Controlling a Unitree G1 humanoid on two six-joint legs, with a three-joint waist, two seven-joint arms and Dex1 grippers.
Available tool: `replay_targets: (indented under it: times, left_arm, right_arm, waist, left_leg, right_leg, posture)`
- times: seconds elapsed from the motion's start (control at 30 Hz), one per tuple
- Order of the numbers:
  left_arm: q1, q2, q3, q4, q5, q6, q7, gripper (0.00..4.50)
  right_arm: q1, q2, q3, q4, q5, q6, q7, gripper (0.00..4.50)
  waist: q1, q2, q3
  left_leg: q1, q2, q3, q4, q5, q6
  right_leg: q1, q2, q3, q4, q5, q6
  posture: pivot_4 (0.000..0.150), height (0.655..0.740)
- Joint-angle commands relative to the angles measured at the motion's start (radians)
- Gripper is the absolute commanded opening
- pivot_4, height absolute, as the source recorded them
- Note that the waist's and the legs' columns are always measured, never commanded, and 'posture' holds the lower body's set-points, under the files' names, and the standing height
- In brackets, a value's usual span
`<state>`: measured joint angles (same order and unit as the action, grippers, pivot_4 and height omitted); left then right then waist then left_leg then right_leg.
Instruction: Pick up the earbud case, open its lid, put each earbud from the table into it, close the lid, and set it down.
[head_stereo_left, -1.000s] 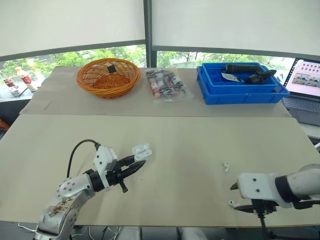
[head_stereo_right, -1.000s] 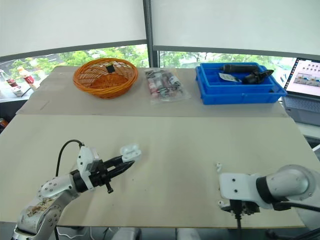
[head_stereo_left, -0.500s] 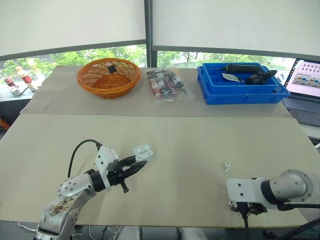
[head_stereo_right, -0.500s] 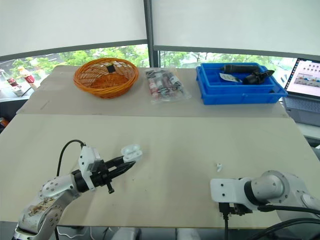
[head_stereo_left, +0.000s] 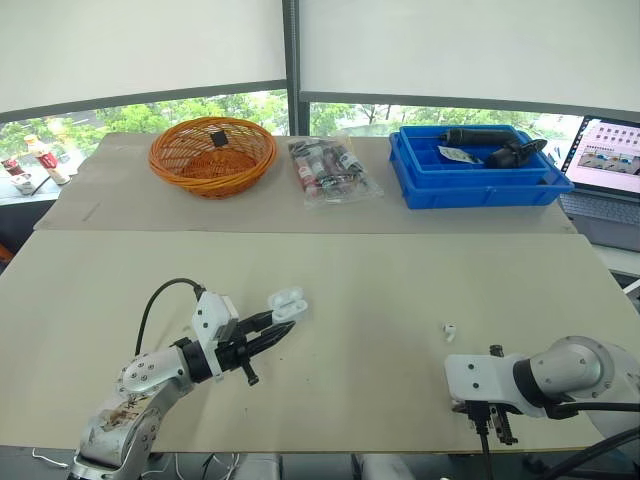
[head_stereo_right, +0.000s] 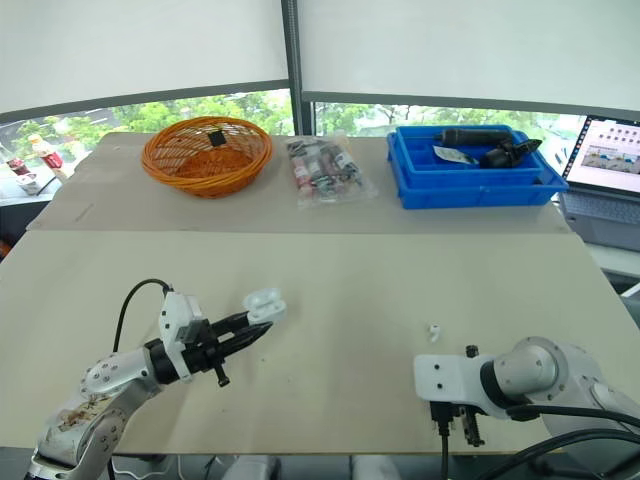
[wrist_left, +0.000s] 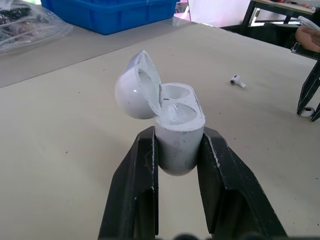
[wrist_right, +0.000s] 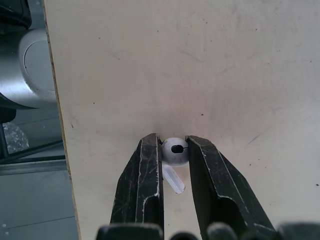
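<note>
The white earbud case (wrist_left: 177, 130) is held upright in my left gripper (wrist_left: 177, 142), which is shut on its body; its lid is hinged open and both wells look empty. From the head camera the case (head_stereo_left: 285, 302) is a little above the table, left of centre. My right gripper (wrist_right: 174, 146) is shut on one white earbud (wrist_right: 175, 151), stem hanging down, close to the table's front edge. The right gripper (head_stereo_left: 495, 428) points downward at the front right. A second earbud (head_stereo_left: 450, 328) lies loose on the table just behind it.
Along the back of the table (head_stereo_left: 380, 270) stand an orange wicker basket (head_stereo_left: 212, 155), a clear bag of small items (head_stereo_left: 330, 170) and a blue bin (head_stereo_left: 480, 172) with dark tools. A laptop (head_stereo_left: 605, 160) sits at the far right. The table's front edge runs right beside the right gripper.
My right gripper has moved down, and its fingers have shut on the earbud near the front edge. The left gripper and case have stayed put.
</note>
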<state>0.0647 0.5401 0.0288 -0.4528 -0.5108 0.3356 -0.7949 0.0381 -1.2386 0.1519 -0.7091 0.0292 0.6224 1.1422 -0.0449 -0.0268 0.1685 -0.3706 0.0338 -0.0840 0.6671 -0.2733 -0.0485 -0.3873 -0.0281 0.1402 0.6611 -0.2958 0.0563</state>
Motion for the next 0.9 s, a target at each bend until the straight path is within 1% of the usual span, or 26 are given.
replay_targets:
  times: [0.03,0.13,0.23,0.33,0.4,0.43,0.5,0.6,0.7,0.8,0.9]
  left_arm:
    - [-0.025,-0.012,-0.005,-0.005,-0.004,-0.021,-0.005,0.57]
    - [-0.063,-0.030,-0.017,0.019,-0.003,-0.032,-0.010,0.57]
    - [-0.118,-0.063,-0.033,0.058,0.003,-0.044,-0.009,0.57]
    - [-0.169,-0.100,-0.054,0.097,0.017,-0.057,-0.001,0.57]
    - [-0.191,-0.125,-0.067,0.114,0.027,-0.066,0.010,0.57]
    - [-0.201,-0.136,-0.072,0.125,0.034,-0.071,0.014,0.57]
    - [-0.220,-0.166,-0.082,0.144,0.049,-0.080,0.035,0.57]
    - [-0.244,-0.202,-0.098,0.163,0.073,-0.086,0.064,0.57]
    - [-0.268,-0.232,-0.104,0.171,0.085,-0.085,0.093,0.57]
    - [-0.293,-0.250,-0.106,0.187,0.099,-0.095,0.109,0.57]
    - [-0.305,-0.261,-0.106,0.191,0.102,-0.095,0.118,0.57]
  right_arm:
    - [-0.025,0.018,-0.093,-0.012,0.048,0.020,-0.016,0.36]
    - [-0.077,0.083,-0.195,-0.027,0.150,0.122,-0.039,0.36]
    - [-0.185,0.245,-0.284,-0.055,0.303,0.309,-0.124,0.36]
    - [-0.319,0.484,-0.341,-0.079,0.418,0.483,-0.283,0.36]
    - [-0.389,0.674,-0.377,-0.099,0.466,0.573,-0.413,0.36]
    - [-0.414,0.751,-0.385,-0.106,0.479,0.597,-0.468,0.36]
    - [-0.458,0.969,-0.408,-0.115,0.504,0.623,-0.609,0.36]
    - [-0.474,1.189,-0.379,-0.114,0.508,0.588,-0.754,0.36]
    - [-0.449,1.319,-0.311,-0.089,0.488,0.518,-0.848,0.36]
    - [-0.410,1.341,-0.229,-0.061,0.455,0.431,-0.884,0.36]
    - [-0.368,1.347,-0.176,-0.033,0.442,0.349,-0.904,0.36]
  waist:
    - [0.002,0.000,0.000]
    - [0.003,0.000,0.000]
    - [0.004,0.000,0.000]
    - [0.002,-0.001,0.000]
    - [0.001,-0.001,0.000]
    - [0.002,-0.001,0.000]
    - [0.002,-0.001,0.000]
    - [0.003,0.000,0.000]
    - [0.003,0.000,-0.001]
    - [0.001,0.001,-0.001]
    - [-0.003,0.001,-0.001]
  left_leg:
    - [0.000,0.000,0.000,0.000,0.000,0.000]
    - [0.000,-0.001,0.000,0.000,0.000,0.000]
    - [-0.001,-0.001,0.000,0.000,0.000,0.000]
    - [-0.001,0.000,-0.001,0.000,0.000,0.000]
    - [-0.001,-0.001,-0.001,0.000,0.000,0.000]
    - [-0.002,-0.001,-0.001,0.000,0.000,0.000]
    - [-0.003,-0.001,-0.001,0.000,0.000,0.000]
    - [-0.004,-0.001,-0.002,0.000,0.001,-0.001]
    - [-0.007,-0.002,-0.002,0.000,0.001,-0.002]
    - [-0.013,-0.003,-0.002,0.000,0.003,-0.006]
    - [-0.014,-0.003,-0.002,0.000,0.004,-0.007]
  right_leg:
    - [0.000,0.000,0.000,0.000,0.000,0.000]
    - [0.000,0.000,0.000,0.000,0.000,0.000]
    - [0.000,0.000,0.000,0.000,0.000,0.000]
    - [0.000,0.000,0.000,0.000,0.000,0.000]
    - [-0.001,0.000,0.000,0.001,0.000,0.000]
    - [-0.001,0.000,0.000,0.001,0.000,0.000]
    - [-0.003,0.000,0.000,0.002,0.000,0.000]
    - [-0.006,0.000,0.000,0.004,0.000,0.000]
    - [-0.009,-0.002,-0.001,0.004,0.000,0.000]
    - [-0.017,-0.003,-0.001,0.008,0.001,0.000]
    - [-0.018,-0.003,-0.001,0.011,0.001,-0.001]
  posture:
    - [0.150,0.7329]
    - [0.150,0.7329]
    - [0.150,0.7329]
    - [0.150,0.7329]
    - [0.150,0.7329]
    - [0.150,0.7329]
    - [0.150,0.7329]
    - [0.150,0.7329]
    - [0.150,0.7329]
    - [0.150,0.7329]
    - [0.150,0.7329]
